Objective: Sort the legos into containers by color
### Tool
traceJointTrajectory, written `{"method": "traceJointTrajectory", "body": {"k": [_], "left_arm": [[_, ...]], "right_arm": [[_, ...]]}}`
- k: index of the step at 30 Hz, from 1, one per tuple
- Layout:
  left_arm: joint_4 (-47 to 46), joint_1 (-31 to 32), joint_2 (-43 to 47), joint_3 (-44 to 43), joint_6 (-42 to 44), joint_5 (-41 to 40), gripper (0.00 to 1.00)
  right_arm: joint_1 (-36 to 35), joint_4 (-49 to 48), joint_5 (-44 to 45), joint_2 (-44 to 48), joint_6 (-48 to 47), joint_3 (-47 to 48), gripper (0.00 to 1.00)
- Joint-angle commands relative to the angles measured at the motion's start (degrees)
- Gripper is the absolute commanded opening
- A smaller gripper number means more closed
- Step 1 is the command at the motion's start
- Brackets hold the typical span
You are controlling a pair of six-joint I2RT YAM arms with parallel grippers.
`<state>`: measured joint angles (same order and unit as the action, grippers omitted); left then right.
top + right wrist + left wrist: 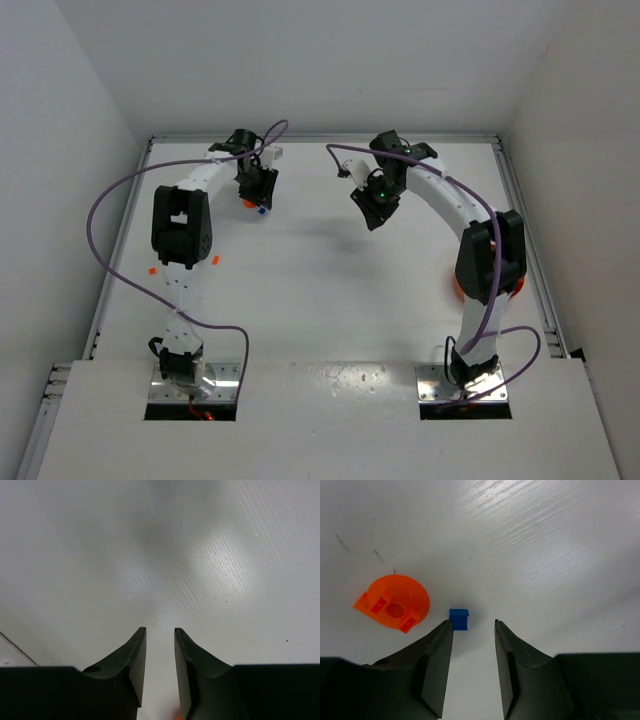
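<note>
Top view: left gripper hangs over the blue brick, upper left, right gripper farther off; left wrist: jaws half-open and empty, brick just beyond the left fingertip, left of centre; right wrist: jaws narrow, empty.

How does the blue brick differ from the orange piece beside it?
The blue brick is small and boxy; the orange piece is larger, half-round, with a hole. The brick lies by a fingertip of the left gripper; the orange piece lies off to the side. Both rest on the white table, apart.
</note>
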<state>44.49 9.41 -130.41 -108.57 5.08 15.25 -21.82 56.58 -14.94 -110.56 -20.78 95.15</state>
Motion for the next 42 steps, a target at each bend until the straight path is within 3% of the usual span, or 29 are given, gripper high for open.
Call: {"method": "traceJointTrajectory", "body": {"k": [1,27,33,42], "left_arm": [[-0.3,0.5,-0.3,-0.3,-0.2,-0.8,0.45],[-2.0,0.5,-3.1,2.9,1.0,-3.7,0.45],[-2.5,0.5,-4.2,2.9,1.0,-4.3,0.42],[-2.5,1.0,-5.3,4.1,2.7,-4.9,0.31]], "right_arm": [[0.3,-1.0,0.3,2.4,0.7,0.4,0.29],[0.3,-1.0,0.9,2.4,0.7,0.4,0.29],[0.3,-1.0,0.9,2.4,0.7,0.4,0.29],[0.3,-1.0,0.9,1.8,0.7,0.9,0.29]]}}
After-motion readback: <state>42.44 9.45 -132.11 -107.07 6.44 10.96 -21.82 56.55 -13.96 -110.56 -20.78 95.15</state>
